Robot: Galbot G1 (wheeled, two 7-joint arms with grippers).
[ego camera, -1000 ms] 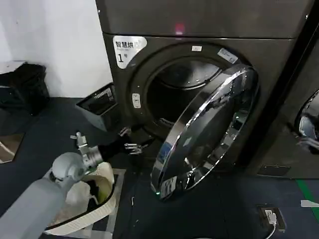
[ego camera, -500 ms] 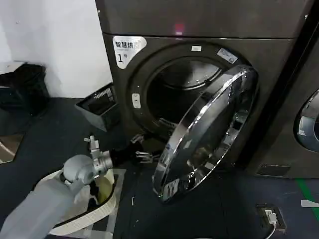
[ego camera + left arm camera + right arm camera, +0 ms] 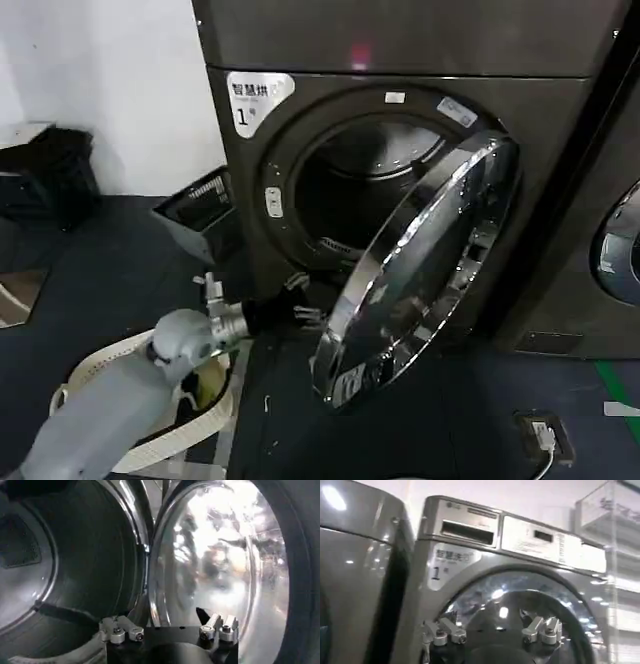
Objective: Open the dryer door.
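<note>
Rightward since before, left claw (image 3: 303, 311), fingers apart, nears the dryer door (image 3: 420, 270) chrome edge, door swung out

- Dryer (image 3: 400, 60) fills upper centre of head view; drum opening (image 3: 350, 200) at frame centre.
- Dryer door (image 3: 415, 270) hangs ajar, centre-right, in front of opening, tilted, lower edge nearest the camera.
- Left gripper (image 3: 300, 310) sits just left of door's lower rim, below the opening; arm runs in from lower left.
- Basket (image 3: 215, 415) on floor, lower left, under that arm.
- 2nd machine (image 3: 620, 250) at right edge.
- Tray (image 3: 195, 215) on floor left of dryer, by wall.
</note>
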